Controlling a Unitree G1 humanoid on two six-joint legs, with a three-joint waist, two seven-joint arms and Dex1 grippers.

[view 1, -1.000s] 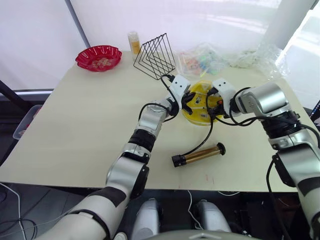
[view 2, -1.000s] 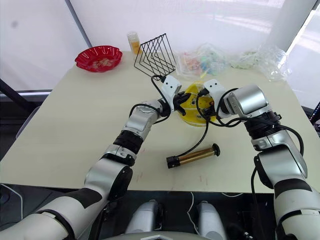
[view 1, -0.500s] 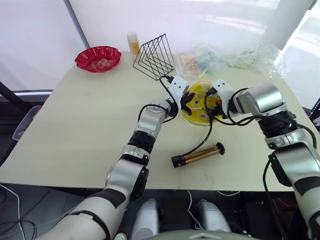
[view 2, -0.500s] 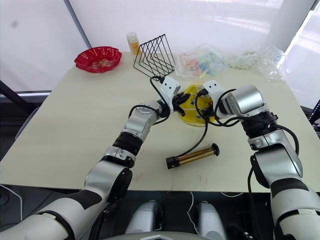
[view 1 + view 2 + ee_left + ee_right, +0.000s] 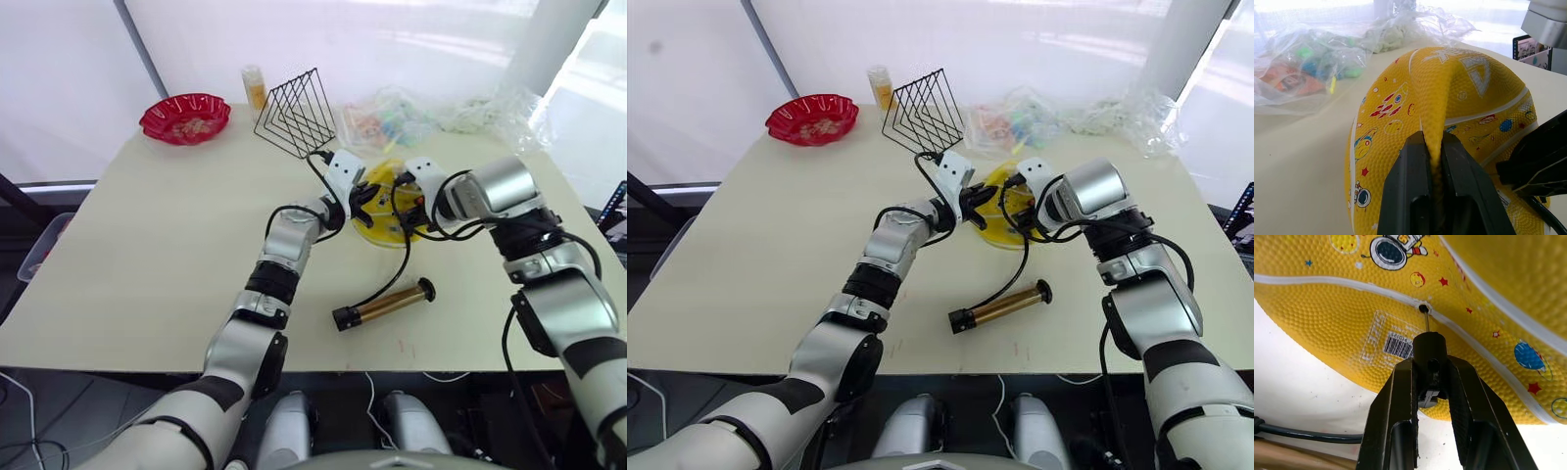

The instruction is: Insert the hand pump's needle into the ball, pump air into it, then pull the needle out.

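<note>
Ball (image 5: 389,202), yellow, saggy, lies at the table's (image 5: 147,255) far middle, between both grippers. Left gripper (image 5: 1436,147) pinches a raised fold of the ball's skin between its fingers. Right gripper (image 5: 1431,377) clamps the needle's black fitting; needle (image 5: 1426,321) points straight at the ball, its tip at the valve hole on a white seam. Pump (image 5: 384,305) lies flat on the table nearer the robot, well apart from the ball, long axis running left-right, black handle end to the right, hose curving up to the right gripper.
</note>
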